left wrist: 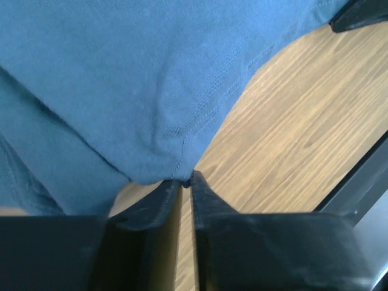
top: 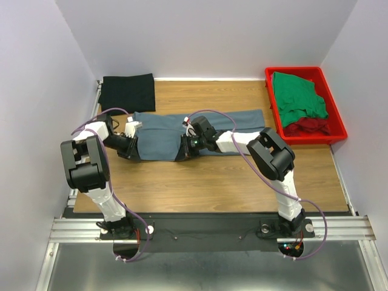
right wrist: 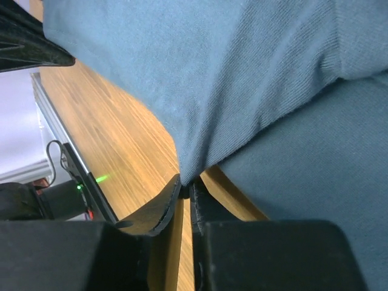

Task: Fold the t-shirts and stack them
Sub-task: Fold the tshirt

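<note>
The slate blue-grey t-shirt (top: 160,138) lies as a long band across the middle of the wooden table (top: 212,182), its right end reaching toward the red tray (top: 337,119). Both grippers have hold of its near edge. The left gripper (top: 136,151) is at the band's near-left corner. In the left wrist view its fingertips (left wrist: 200,185) are clamped together on a fold of the blue cloth (left wrist: 151,79), with only a sliver of gap between them. The right gripper (top: 183,151) grips the same edge further along, near the middle of the band. In the right wrist view its jaws are likewise pinched shut on a tuck of the fabric (right wrist: 254,73). The cloth seems to rise off the wood at both pinch points, though the wrist views are too close to be sure.

The black t-shirt (top: 127,92) lies flat at the back-left corner of the table, right next to the blue one. The green t-shirt (top: 297,97) lies rumpled in the tray at the right, and the dark red t-shirt (top: 309,126) shows beneath its near side.
</note>
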Controlling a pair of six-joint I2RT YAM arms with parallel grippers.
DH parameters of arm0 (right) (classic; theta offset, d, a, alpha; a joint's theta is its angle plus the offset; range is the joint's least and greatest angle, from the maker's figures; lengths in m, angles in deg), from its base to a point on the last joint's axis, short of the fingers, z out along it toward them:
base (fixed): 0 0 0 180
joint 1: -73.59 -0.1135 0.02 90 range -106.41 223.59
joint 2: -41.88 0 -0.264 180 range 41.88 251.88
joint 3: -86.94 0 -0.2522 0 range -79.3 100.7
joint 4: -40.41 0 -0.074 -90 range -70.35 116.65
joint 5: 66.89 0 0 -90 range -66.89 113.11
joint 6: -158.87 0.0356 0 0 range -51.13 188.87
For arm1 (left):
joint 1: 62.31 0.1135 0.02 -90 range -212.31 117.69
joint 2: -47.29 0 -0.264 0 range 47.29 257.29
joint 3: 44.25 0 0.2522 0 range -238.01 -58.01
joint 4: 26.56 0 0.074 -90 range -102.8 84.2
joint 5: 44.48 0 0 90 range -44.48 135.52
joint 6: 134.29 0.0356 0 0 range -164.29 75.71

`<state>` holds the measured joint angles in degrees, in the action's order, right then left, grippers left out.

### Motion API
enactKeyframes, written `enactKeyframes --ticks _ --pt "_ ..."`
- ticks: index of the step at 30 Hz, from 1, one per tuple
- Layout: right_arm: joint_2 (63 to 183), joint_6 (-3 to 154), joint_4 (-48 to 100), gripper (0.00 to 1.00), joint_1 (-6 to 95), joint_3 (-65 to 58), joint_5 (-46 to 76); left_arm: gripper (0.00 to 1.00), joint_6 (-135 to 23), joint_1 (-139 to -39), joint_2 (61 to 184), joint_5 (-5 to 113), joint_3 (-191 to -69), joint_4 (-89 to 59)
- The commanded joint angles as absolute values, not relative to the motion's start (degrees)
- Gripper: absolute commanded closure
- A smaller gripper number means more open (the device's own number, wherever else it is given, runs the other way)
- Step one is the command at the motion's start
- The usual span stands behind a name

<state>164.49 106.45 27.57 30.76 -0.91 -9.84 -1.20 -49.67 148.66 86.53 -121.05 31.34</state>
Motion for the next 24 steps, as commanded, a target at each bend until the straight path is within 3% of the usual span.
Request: enactKeyframes --ticks 1,4,13,24 --pt "160.8 106.49 29.81 0.92 30.17 0.95 -10.99 0.89 -0.17 -48.78 143.63 88.58 -122.78 35.72" --pt "160.1 106.4 29.63 0.97 30.43 2.52 -10.99 1.0 0.18 -48.69 142.83 89.46 -125.05 38.17" --pt "161.85 107.63 29.46 0.99 34.38 9.82 -13.1 1.0 -0.52 -48.69 148.09 93.15 -141.21 44.86" --pt "172.83 107.37 29.11 0.99 39.31 25.98 -14.59 1.0 -4.3 -48.78 167.78 98.78 -168.72 49.16"
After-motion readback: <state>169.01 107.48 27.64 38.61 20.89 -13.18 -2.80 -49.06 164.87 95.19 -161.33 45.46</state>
